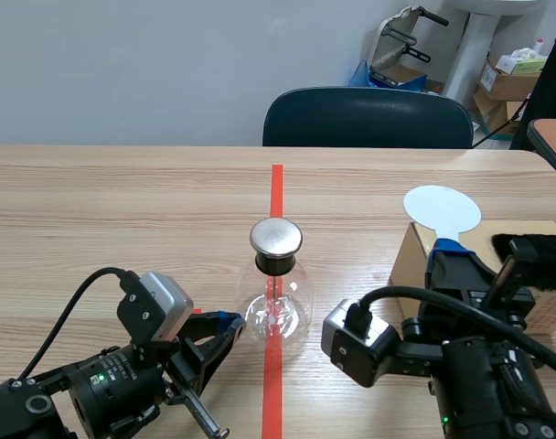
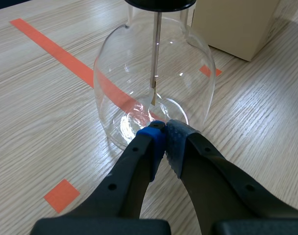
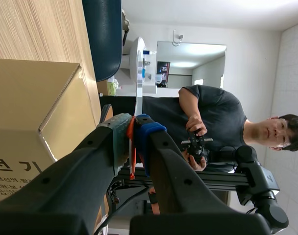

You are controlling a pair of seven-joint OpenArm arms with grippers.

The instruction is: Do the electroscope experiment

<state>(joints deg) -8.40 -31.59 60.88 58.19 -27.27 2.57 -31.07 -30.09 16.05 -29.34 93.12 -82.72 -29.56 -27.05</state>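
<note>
The glass electroscope flask (image 1: 276,306) stood on the tabletop (image 1: 95,210) over the red tape line, its metal cap (image 1: 276,237) cut off in the left wrist view. The left jaws were closed on nothing, pads (image 2: 152,144) right at the flask's base; contact was hard to judge. The right jaws clamped the orange handle (image 3: 131,161) of a white disc (image 1: 442,209) beside a cardboard box (image 1: 411,262) partly hidden by the arm
</note>
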